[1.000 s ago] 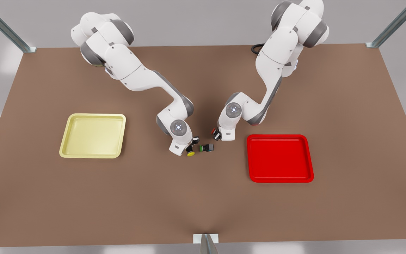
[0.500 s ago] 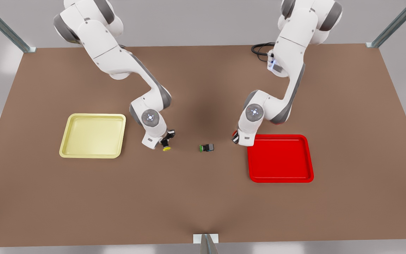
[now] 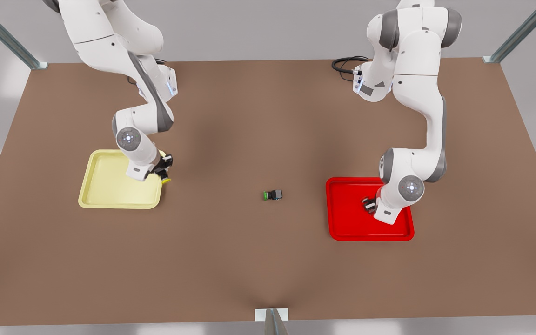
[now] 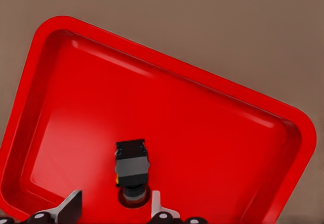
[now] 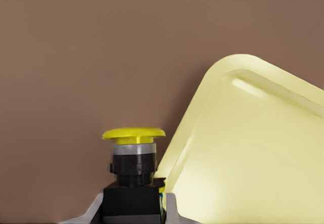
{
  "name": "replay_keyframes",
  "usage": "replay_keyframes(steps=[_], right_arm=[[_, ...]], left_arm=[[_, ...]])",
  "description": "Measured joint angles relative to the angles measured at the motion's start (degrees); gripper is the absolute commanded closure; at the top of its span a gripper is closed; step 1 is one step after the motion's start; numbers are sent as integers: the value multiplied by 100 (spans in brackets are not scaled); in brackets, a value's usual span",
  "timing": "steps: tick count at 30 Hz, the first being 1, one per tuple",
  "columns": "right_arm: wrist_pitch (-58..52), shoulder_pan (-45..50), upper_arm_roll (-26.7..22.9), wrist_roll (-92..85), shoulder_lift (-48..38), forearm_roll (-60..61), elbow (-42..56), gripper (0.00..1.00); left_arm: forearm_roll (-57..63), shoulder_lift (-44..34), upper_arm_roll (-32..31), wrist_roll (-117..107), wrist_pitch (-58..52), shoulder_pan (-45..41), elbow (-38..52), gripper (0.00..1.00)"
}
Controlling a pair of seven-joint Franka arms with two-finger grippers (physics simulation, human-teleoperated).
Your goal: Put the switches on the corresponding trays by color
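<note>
Red tray (image 3: 370, 238) on the front view's right, holding the red switch (image 3: 368, 204) over its floor, near the middle; cannot tell whether resting on the floor or just above it. In the left wrist view, red tray (image 4: 202, 133) spread beneath, red switch (image 4: 131, 166) with its dark body stretched away from the left gripper (image 4: 115, 206) and its capped end toward the claw, long axis along the reach of the fingers. Left gripper (image 3: 371, 205) hanging low over that tray, fingers (image 4: 73, 206) spread wider than the switch, a gap plain on one side: claw open, gripping nothing.

Yellow tray (image 3: 110, 186) on the front view's left, bare floor. Yellow switch (image 3: 165, 180) just at the tray's rim on the side nearer the table's middle, not inside. In the right wrist view, yellow switch (image 5: 132, 158) standing out from the right gripper (image 5: 132, 211), black body clamped between both fingers (image 5: 96, 211), yellow cap at the far end pointing away from the claw, long axis in line with the fingers; yellow tray (image 5: 253, 148) just beside it, rim close to the body. Right gripper (image 3: 162, 173) closed on that switch.

Green switch (image 3: 272, 195) lying on its side on the brown table (image 3: 268, 260), between the two trays and well apart from both, cap toward the front view's left, long axis running left to right
</note>
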Motion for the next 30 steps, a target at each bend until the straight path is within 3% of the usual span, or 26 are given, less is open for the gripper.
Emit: replay_keyframes(steps=[4,6,8,12,13,14,15,20,21,23,30], right_arm=[[-1,-372,-967,-1589,-82,-1,-123,48],[-9,-350,-1010,-1639,-56,2,-121,47],[-14,-119,-1021,-1626,-51,-16,-121,27],[-27,-263,-1031,-1616,-46,-18,-122,13],[-27,-221,-1039,-1616,-46,-14,-113,13],[-35,-242,-1053,-1616,-39,-18,-97,7],[-71,-295,-1073,-1624,-55,-13,-61,6],[-2538,-230,-1047,-1337,-375,59,2369,6],[-2843,-193,-1054,-1173,-376,95,2829,1],[-3491,-143,-1069,-614,-231,105,3698,0],[-4332,-325,-1180,1,-132,102,4615,0]], left_arm=[[-65,-188,9,7,-366,-14,178,0],[-46,-375,18,167,-1216,-10,880,0],[-32,-599,235,1169,-1961,-10,1485,0],[210,-1319,188,2129,-2652,-2,1933,0],[341,-1345,-167,2186,-2769,233,2164,0],[594,-1455,-1327,2189,-2939,1046,2323,0],[880,-1554,-2012,2181,-2972,1509,2332,0],[1685,-1771,-2743,2164,-2972,2101,2331,0],[1765,-1751,-2750,2146,-2972,2096,2332,0],[1871,-1740,-2755,2133,-2972,2100,2332,0],[1993,-1741,-2752,2127,-2973,2091,2332,0]])
